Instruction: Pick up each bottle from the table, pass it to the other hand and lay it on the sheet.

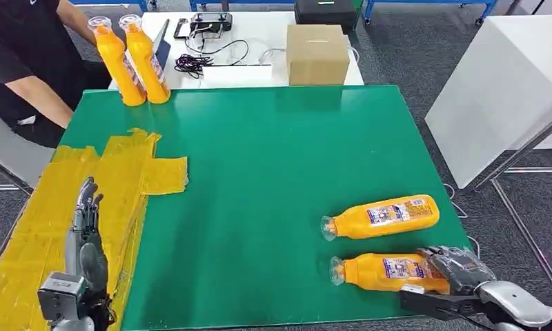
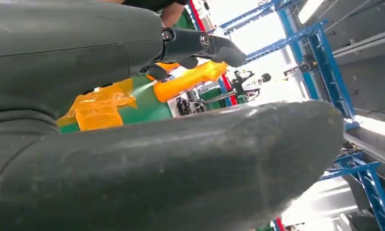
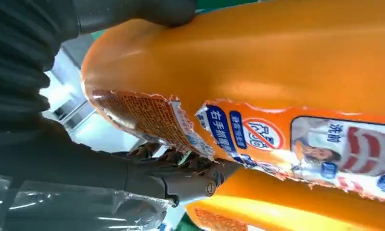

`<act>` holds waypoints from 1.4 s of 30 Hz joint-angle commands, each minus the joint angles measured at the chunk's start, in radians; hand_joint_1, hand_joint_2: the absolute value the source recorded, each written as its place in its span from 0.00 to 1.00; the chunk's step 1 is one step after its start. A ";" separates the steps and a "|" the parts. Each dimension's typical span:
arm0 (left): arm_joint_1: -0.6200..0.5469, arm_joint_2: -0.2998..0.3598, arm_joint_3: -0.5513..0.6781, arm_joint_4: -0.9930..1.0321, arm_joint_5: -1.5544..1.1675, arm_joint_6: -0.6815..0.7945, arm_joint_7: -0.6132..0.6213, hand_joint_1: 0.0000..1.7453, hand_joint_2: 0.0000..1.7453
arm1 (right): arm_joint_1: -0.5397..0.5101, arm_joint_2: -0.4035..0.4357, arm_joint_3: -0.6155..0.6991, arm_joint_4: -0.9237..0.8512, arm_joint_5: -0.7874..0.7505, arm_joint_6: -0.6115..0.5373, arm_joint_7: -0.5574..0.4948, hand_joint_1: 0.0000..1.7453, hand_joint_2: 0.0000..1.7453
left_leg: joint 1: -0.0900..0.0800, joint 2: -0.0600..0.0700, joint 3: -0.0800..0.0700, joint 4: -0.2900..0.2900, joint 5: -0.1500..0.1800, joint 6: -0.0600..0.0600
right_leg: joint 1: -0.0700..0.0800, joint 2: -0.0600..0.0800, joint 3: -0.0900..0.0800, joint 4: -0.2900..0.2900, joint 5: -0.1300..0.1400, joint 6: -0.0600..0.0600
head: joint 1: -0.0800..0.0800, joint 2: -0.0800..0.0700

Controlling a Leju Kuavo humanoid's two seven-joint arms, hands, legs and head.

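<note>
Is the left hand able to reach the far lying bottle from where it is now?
Probably not yet: the left hand rests over the yellow sheet, with open green table between it and the far lying bottle. Nothing blocks the way.

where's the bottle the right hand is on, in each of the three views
Head view: the near lying bottle, bottom right on the green mat, its base under the right hand.
Left wrist view: not in it.
Right wrist view: its orange body and torn label up close.
Shared landmark: the second lying bottle, an orange strip beyond the fingers.
</note>
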 commanded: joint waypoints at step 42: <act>-0.044 -0.076 -0.338 0.012 0.395 -0.329 0.024 0.00 1.00 | -0.402 0.828 0.123 0.165 -0.397 -0.322 -0.278 1.00 1.00 | 0.001 0.007 0.003 -0.003 0.001 -0.001 | 0.001 0.006 0.002 -0.001 0.001 -0.001 | 0.001 0.000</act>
